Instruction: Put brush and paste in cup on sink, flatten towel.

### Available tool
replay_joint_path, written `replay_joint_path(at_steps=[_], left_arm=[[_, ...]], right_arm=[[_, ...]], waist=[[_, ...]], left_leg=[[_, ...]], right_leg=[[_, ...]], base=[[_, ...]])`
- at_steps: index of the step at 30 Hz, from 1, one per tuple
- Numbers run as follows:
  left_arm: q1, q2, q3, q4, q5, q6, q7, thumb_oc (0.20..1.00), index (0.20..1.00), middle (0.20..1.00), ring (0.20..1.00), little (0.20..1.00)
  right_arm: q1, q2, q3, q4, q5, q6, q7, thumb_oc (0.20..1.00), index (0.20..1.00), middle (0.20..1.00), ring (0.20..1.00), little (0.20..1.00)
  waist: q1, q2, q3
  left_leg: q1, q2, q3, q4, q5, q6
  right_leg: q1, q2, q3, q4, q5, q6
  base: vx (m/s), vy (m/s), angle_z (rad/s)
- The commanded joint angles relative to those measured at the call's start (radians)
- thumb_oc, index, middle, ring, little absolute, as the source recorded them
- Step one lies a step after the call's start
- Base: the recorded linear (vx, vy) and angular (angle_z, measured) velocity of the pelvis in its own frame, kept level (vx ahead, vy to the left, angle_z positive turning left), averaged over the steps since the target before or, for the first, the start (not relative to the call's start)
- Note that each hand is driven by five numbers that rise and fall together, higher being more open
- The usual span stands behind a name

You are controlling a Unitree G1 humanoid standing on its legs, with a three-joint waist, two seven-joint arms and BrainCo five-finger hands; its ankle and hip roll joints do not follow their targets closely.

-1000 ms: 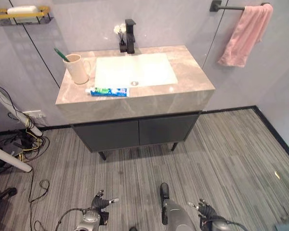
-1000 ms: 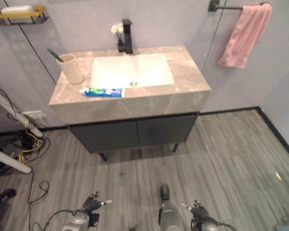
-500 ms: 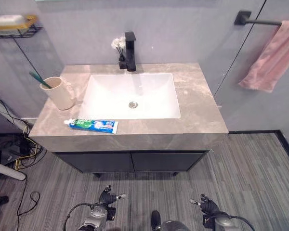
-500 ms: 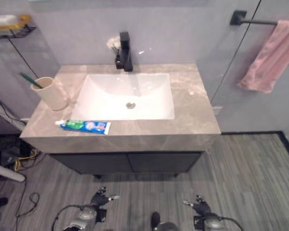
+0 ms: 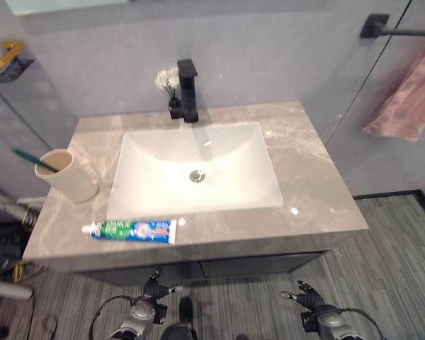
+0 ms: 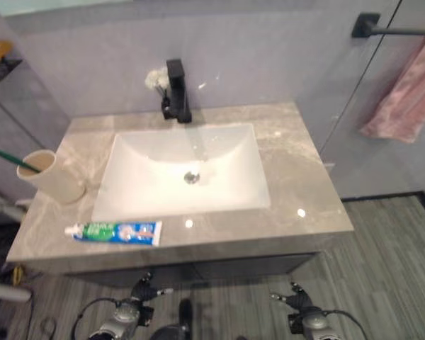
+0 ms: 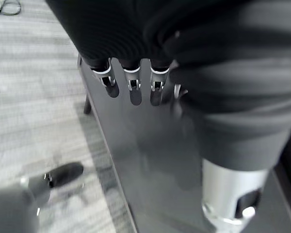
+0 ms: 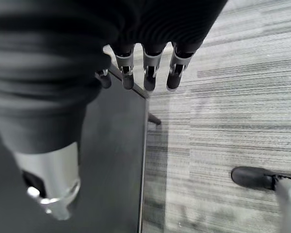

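**Brush in cup, paste lying on the table, both robot hands hanging low and empty**

On the table [image 5: 312, 184], just in front of the sink basin [image 5: 195, 170], the paste [image 5: 133, 230] is lying flat with its cap end pointing away from the basin's middle, toward the cup side. The cup [image 5: 66, 176] is standing upright beside the basin, on the same side as the paste's cap, and the green brush [image 5: 30, 159] is leaning inside it. The black tap [image 5: 187, 91] is rising behind the basin. Well off to the other side of the basin, the pink towel [image 5: 411, 95] is hanging bunched from a wall bar [image 5: 404, 30].

Below the table's front edge, the left robot hand [image 5: 159, 290] and the right robot hand [image 5: 306, 296] are hanging apart. The eye views are giving them small; the wrist views are showing what those miss: the left robot hand's fingers [image 7: 131, 85] and the right robot hand's fingers [image 8: 148, 70] are reaching out straight, holding nothing, in front of the dark cabinet door [image 7: 150, 160] and the striped floor [image 8: 233, 121].
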Motion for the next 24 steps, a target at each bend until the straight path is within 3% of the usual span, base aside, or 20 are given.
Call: replay_joint_path(at_steps=[1, 3, 6, 10, 13, 14, 17, 18, 22, 24], left_arm=[[0.007, 0.025, -0.001, -0.007, 0.048, -0.027, 0.009, 1.000, 1.000, 1.000, 1.000, 1.000], [0.001, 0.041, -0.007, -0.012, 0.061, -0.028, 0.002, 1.000, 1.000, 1.000, 1.000, 1.000], [0.011, 0.054, -0.011, -0.013, 0.086, -0.031, 0.001, 1.000, 1.000, 1.000, 1.000, 1.000], [0.013, 0.070, 0.001, 0.021, 0.109, -0.035, 0.010, 1.000, 1.000, 1.000, 1.000, 1.000], [0.017, 0.073, 0.002, 0.008, 0.107, -0.042, 0.017, 1.000, 1.000, 1.000, 1.000, 1.000], [0.033, 0.076, 0.017, -0.005, 0.099, -0.050, 0.025, 1.000, 1.000, 1.000, 1.000, 1.000], [0.038, 0.086, 0.017, -0.027, 0.096, -0.059, 0.031, 1.000, 1.000, 1.000, 1.000, 1.000], [0.036, 0.094, 0.008, -0.059, 0.108, -0.069, 0.039, 1.000, 1.000, 1.000, 1.000, 1.000], [0.062, 0.132, 0.016, -0.144, 0.142, -0.079, 0.042, 1.000, 1.000, 1.000, 1.000, 1.000], [0.081, 0.168, 0.018, -0.215, 0.170, -0.092, 0.047, 1.000, 1.000, 1.000, 1.000, 1.000]], right_arm=[[-0.023, -0.028, 0.002, -0.051, -0.032, -0.031, 0.014, 1.000, 1.000, 1.000, 1.000, 1.000], [-0.045, -0.031, 0.032, -0.092, -0.053, -0.035, 0.017, 1.000, 1.000, 1.000, 1.000, 1.000], [-0.057, -0.039, 0.064, -0.137, -0.090, -0.040, 0.015, 1.000, 1.000, 1.000, 1.000, 1.000], [-0.095, -0.038, 0.137, -0.178, -0.146, -0.044, 0.024, 1.000, 1.000, 1.000, 1.000, 1.000], [-0.111, -0.049, 0.153, -0.173, -0.153, -0.049, 0.018, 1.000, 1.000, 1.000, 1.000, 1.000], [-0.114, -0.067, 0.150, -0.175, -0.150, -0.053, 0.018, 1.000, 1.000, 1.000, 1.000, 1.000], [-0.119, -0.081, 0.141, -0.147, -0.146, -0.054, 0.012, 1.000, 1.000, 1.000, 1.000, 1.000], [-0.136, -0.096, 0.124, -0.103, -0.148, -0.053, 0.003, 1.000, 1.000, 1.000, 1.000, 1.000], [-0.110, -0.115, 0.059, -0.055, -0.155, -0.052, -0.020, 1.000, 1.000, 1.000, 1.000, 1.000], [-0.090, -0.117, 0.027, -0.043, -0.129, -0.052, -0.023, 1.000, 1.000, 1.000, 1.000, 1.000]], waist=[[0.055, 0.007, -0.034], [0.053, 0.015, -0.004], [0.058, 0.019, 0.015], [0.080, 0.004, 0.028], [0.099, -0.005, 0.044], [0.112, 0.001, 0.053], [0.123, 0.012, 0.065], [0.132, 0.013, 0.083], [0.114, 0.012, 0.067], [0.109, 0.019, 0.055]], left_leg=[[-0.029, -0.038, 0.011, 0.101, -0.061, 0.031], [-0.029, -0.040, -0.001, 0.099, -0.058, 0.040], [-0.026, -0.041, -0.005, 0.089, -0.062, 0.044], [-0.010, -0.022, -0.020, 0.055, -0.053, 0.019], [-0.050, -0.015, -0.047, 0.056, -0.018, -0.009], [-0.072, -0.010, -0.067, 0.051, 0.011, -0.036], [-0.099, -0.007, -0.113, 0.038, 0.048, -0.062], [-0.116, -0.016, -0.177, 0.049, 0.047, -0.079], [-0.058, 0.050, -0.121, 0.072, -0.007, -0.075], [-0.008, 0.064, -0.149, 0.094, -0.037, -0.082]], right_leg=[[-0.136, -0.127, 0.036, 0.227, 0.197, 0.093], [-0.197, -0.103, 0.055, 0.308, 0.228, 0.091], [-0.222, -0.096, 0.028, 0.325, 0.218, 0.088], [-0.226, -0.080, -0.051, 0.117, 0.122, 0.066], [-0.194, -0.064, -0.065, 0.031, 0.117, 0.051], [-0.177, -0.057, -0.097, -0.013, 0.127, 0.042], [-0.179, -0.046, -0.112, -0.029, 0.132, 0.035], [-0.197, -0.053, -0.122, -0.019, 0.141, 0.032], [-0.232, -0.097, -0.170, 0.000, 0.155, 0.037], [-0.246, -0.110, -0.175, 0.016, 0.155, 0.039]], base=[[0.17, 0.301, 0.12], [0.04, 0.200, -0.06], [0.00, 0.050, 0.14], [0.01, -0.103, -0.01], [-0.11, -0.221, 0.37], [-0.08, -0.190, 0.57], [-0.13, -0.141, 0.24], [-0.23, -0.122, 0.29], [-0.14, 0.007, 0.57], [-0.07, 0.068, 0.43]])
